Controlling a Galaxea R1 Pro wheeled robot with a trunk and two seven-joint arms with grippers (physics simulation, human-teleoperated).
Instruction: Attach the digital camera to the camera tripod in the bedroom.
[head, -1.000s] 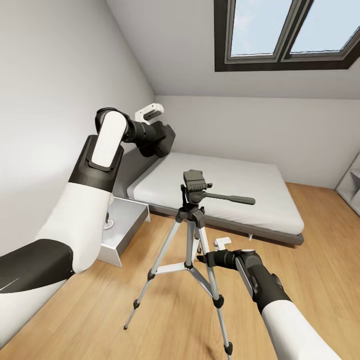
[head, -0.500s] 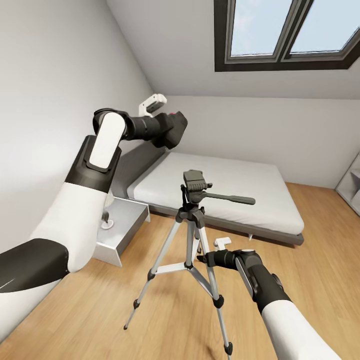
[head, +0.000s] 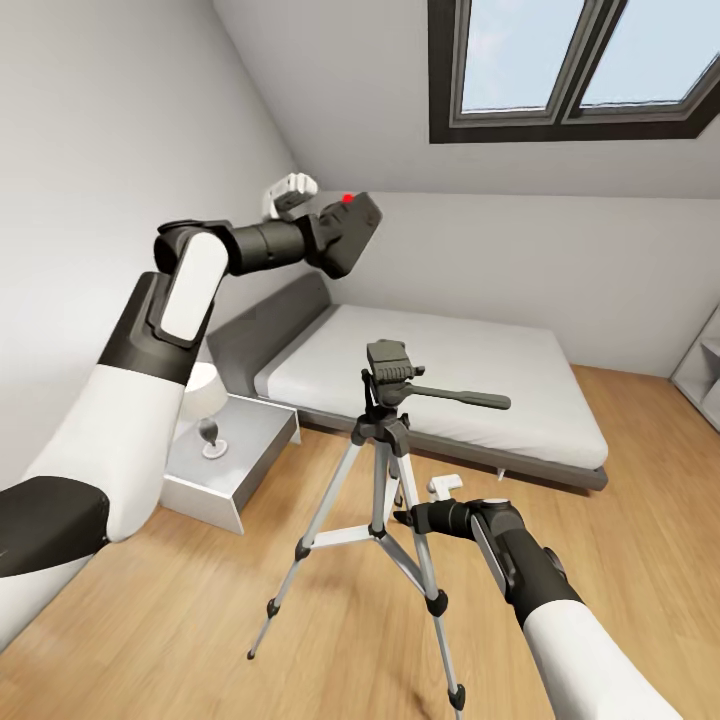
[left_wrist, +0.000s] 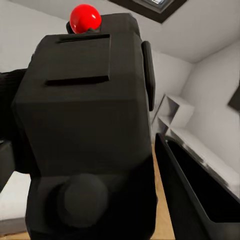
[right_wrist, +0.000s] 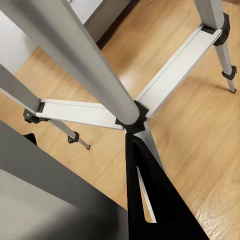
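Right gripper (head: 408, 518) sits low against a leg of the tripod (head: 385, 470), its grasp impossible to tell. Standing on the wood floor (head: 640, 480), the tripod has a bare head. Farther back, the raised left gripper (head: 325, 232) clutches the camera (head: 345, 232) high above the bed (head: 440, 380).

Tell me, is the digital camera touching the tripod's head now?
Apart. The head view shows the digital camera held high, white wall visible between it and the tripod's head.
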